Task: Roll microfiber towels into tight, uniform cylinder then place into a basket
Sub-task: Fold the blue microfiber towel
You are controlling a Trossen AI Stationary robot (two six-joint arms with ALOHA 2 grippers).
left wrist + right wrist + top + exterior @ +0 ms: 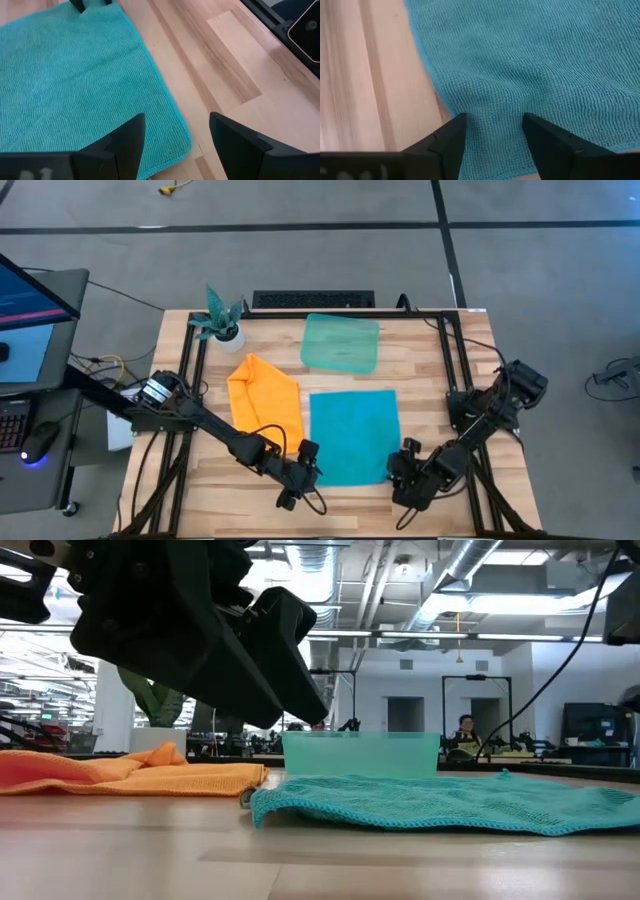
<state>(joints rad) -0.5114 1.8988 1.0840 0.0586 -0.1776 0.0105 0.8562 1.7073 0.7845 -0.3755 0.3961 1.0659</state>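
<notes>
High view: turquoise towel (pixel 354 436) lies flat and unrolled mid-table, near side; orange towel (pixel 266 402) sits crumpled just to its left, edges about touching; the basket (pixel 341 342), a translucent green tray, is just beyond the turquoise towel on the far side and has nothing in it. Small potted plant (pixel 222 322) at the far left. Left hand (pixel 303 471) is at the turquoise towel's near-left corner, right hand (pixel 409 472) at its near-right corner, both low over the table (pixel 440 370). Low view: the turquoise towel's near edge (pixel 400 812) lies a bit rumpled on the wood, the orange towel (pixel 140 775) bunched to the left, the basket (pixel 360 753) behind, a dark arm filling the upper left; a person is seated far back in the room. Left wrist view: fingers (pixel 125 145) spread apart and released, nothing between them, the towel's corner (pixel 170 150) right under the gap. Right wrist view: fingers (pixel 445 142) also apart over the towel's (pixel 530 65) edge, cloth bunching slightly between them, not yet pinched as far as I can tell. Handling guess: the towel is light, soft and limp with a grippy knit, so it will sag and slide on the wood; best taken at both near corners, pinching the hem to start an even roll towards the basket.
</notes>
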